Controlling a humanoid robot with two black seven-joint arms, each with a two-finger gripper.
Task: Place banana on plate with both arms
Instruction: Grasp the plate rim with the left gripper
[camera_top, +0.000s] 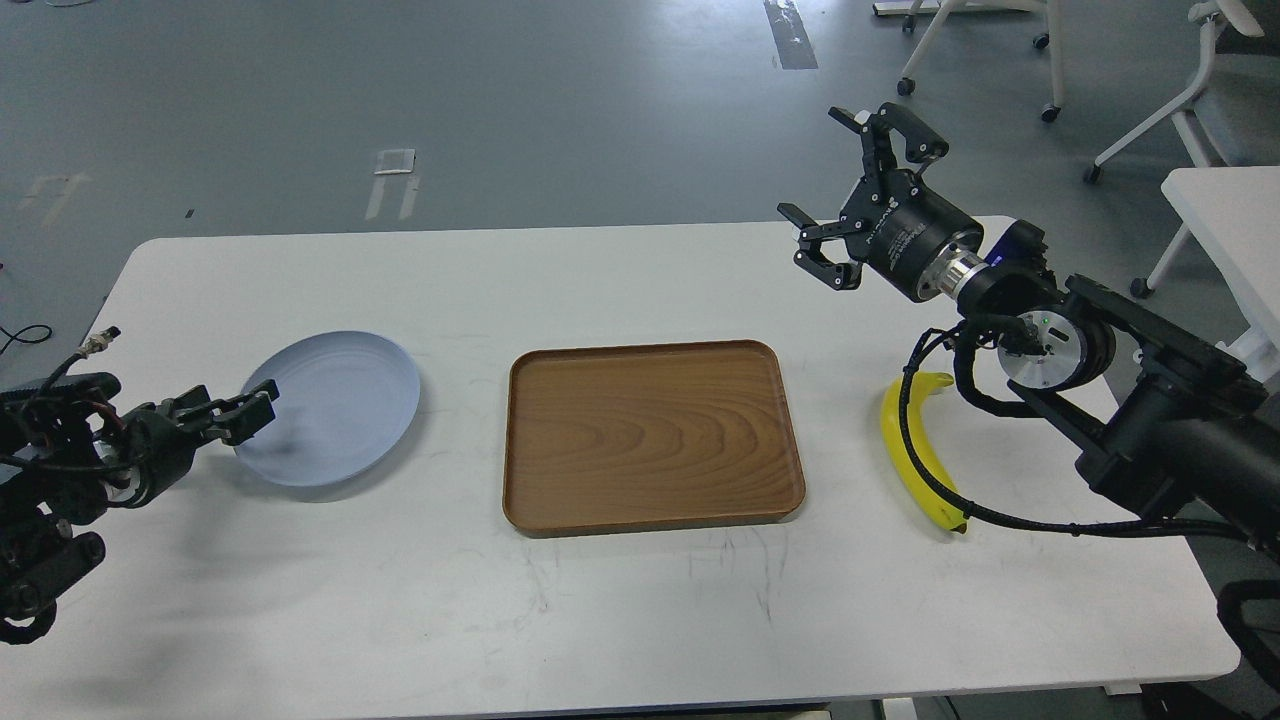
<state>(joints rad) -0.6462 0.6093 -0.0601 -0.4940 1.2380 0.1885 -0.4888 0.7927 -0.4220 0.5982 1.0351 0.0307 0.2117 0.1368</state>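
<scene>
Head view only is given, looking down on a white table (640, 620) that fills most of the frame. Centre frame is taken by a rectangular brown wooden tray (652, 436), lying flat and holding nothing. The plate (335, 405), round and pale blue-grey, is seen at centre left, well apart from the tray. The banana (915, 465) is found at centre right, lying on the table surface to the right of the tray, its curve running from upper right down to a dark tip at the lower end; a black cable (1050, 525) of the right arm is draped across it in the picture. The right gripper (850, 190) is held in the upper right of the frame, above the far table edge and away from the banana, its claw fingers spread wide with nothing between them. The left gripper (245, 410) is seen at lower left, its tips overlapping the plate's near-left rim in the picture; whether its dark fingers are spread or pressed together cannot be told. Chair legs (1000, 60) are visible on the grey floor at the top right.
</scene>
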